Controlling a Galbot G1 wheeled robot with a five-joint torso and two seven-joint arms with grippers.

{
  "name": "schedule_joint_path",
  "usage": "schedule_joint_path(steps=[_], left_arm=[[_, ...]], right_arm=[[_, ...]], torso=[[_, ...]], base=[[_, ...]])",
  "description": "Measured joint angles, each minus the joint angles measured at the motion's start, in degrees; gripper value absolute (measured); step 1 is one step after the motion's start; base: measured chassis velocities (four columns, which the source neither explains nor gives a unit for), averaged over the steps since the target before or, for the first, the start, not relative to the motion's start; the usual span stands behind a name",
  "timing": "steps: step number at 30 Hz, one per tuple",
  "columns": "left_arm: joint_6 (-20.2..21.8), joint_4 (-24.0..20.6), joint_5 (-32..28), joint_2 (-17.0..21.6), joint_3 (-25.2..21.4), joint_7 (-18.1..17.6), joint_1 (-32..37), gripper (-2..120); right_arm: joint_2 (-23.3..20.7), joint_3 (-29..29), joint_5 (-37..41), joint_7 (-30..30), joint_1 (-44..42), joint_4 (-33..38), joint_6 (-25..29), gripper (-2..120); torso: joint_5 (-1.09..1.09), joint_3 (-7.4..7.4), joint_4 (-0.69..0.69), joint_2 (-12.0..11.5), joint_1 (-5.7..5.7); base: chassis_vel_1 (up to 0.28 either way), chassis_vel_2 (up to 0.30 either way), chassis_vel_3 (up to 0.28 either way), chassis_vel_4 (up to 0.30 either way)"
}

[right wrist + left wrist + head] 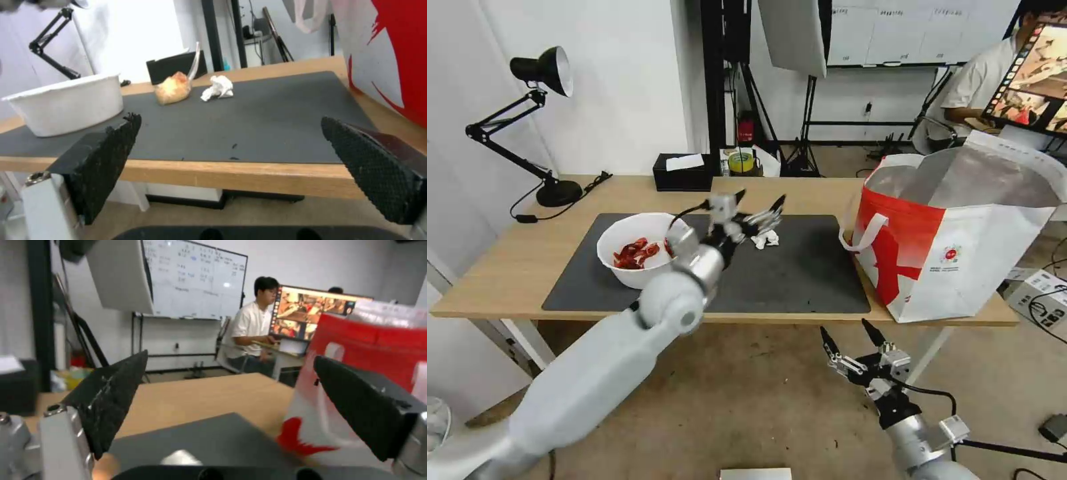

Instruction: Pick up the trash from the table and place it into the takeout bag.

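Note:
On the dark mat [800, 280] of the table [507, 267] stands a white bowl [627, 237] holding red crayfish shells. A crumpled white tissue [766, 239] lies mid-mat. My left gripper [759, 197] hovers open high above the mat, on the near side of the tissue, holding nothing. The right wrist view shows the bowl [66, 103], a small knotted clear bag [172, 90] and the tissue [218, 88] side by side. At the table's right end the takeout bag [960, 253] stands open. My right gripper [847, 328] hangs open just in front of the table's front edge.
A black tissue box [682, 172] sits at the table's back edge, and a tape roll sits off the table, behind it. A black desk lamp [540, 120] stands at the back left. Open mat lies between the tissue and the bag.

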Motion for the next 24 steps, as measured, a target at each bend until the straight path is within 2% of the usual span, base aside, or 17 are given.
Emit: schedule_joint_path(steps=[1,2,5,6,9,10,12,14,15,17,21,24], left_arm=[[-0.75,-0.30,1.75,0.94,-1.77,1.80,2.02,100],[-0.75,-0.30,1.75,0.94,-1.77,1.80,2.02,100],[-2.00,-1.76,5.25,3.21,-7.31,5.41,8.50,100],[-2.00,-1.76,5.25,3.21,-7.31,5.41,8.50,100],[-3.75,-3.55,8.16,4.38,-12.93,7.35,16.41,100],[-3.75,-3.55,8.16,4.38,-12.93,7.35,16.41,100],[-4.90,-4.45,9.39,4.31,-15.33,7.45,20.57,100],[-6.09,-5.35,11.05,3.29,-18.35,7.49,25.07,100],[-6.09,-5.35,11.05,3.29,-18.35,7.49,25.07,100],[-8.43,-6.14,14.26,0.66,-23.86,8.44,32.27,100],[-9.29,-6.61,15.53,-0.89,-27.27,9.55,36.97,100],[-11.18,-7.80,18.72,-4.03,-33.57,10.96,45.33,100]], right_arm=[[0.00,-0.01,0.00,0.01,0.04,0.00,0.00,100],[0.00,-0.01,0.00,0.01,0.04,0.00,0.00,100],[-0.04,-0.18,0.03,0.02,0.27,0.00,0.00,100],[-0.04,-0.18,0.03,0.02,0.27,0.00,0.00,100],[0.05,-0.21,0.08,0.01,0.37,-0.01,0.00,100],[0.05,-0.21,0.08,0.01,0.37,-0.01,0.00,100],[0.25,-0.02,0.10,0.02,0.31,0.02,0.04,100],[0.41,0.00,0.11,0.04,0.30,0.18,0.09,100],[0.41,0.00,0.11,0.04,0.30,0.18,0.09,100],[0.65,0.02,0.12,0.17,0.31,0.36,0.25,100],[0.84,0.02,0.12,0.23,0.33,0.36,0.43,100],[1.19,-0.03,-0.01,0.24,0.39,-0.14,1.18,100]], torso=[[-0.01,0.00,0.00,0.00,0.00],[-0.01,0.00,0.00,0.00,0.00],[0.00,0.00,-0.01,0.00,0.00],[0.00,0.00,-0.01,0.00,0.00],[0.00,-0.01,0.01,0.00,-0.01],[0.00,-0.01,0.01,0.00,-0.01],[0.00,0.00,-0.01,0.00,0.00],[0.00,0.00,-0.01,0.00,0.00],[0.00,0.00,-0.01,0.00,0.00],[0.00,-0.01,-0.02,0.00,0.00],[-0.01,0.00,0.00,0.00,0.00],[0.01,-0.01,-0.01,0.00,-0.01]], base=[[0.000,0.000,0.000,0.000],[0.000,0.000,0.000,0.000],[0.000,0.000,0.000,0.000],[0.000,0.000,0.000,0.000],[0.000,0.000,0.000,0.000],[0.000,0.000,0.000,0.000],[0.000,0.000,0.000,0.000],[0.000,0.000,0.000,0.000],[0.000,0.000,0.000,0.000],[0.000,0.000,0.000,0.000],[0.000,0.000,0.000,0.000],[0.000,0.000,0.000,0.000]])
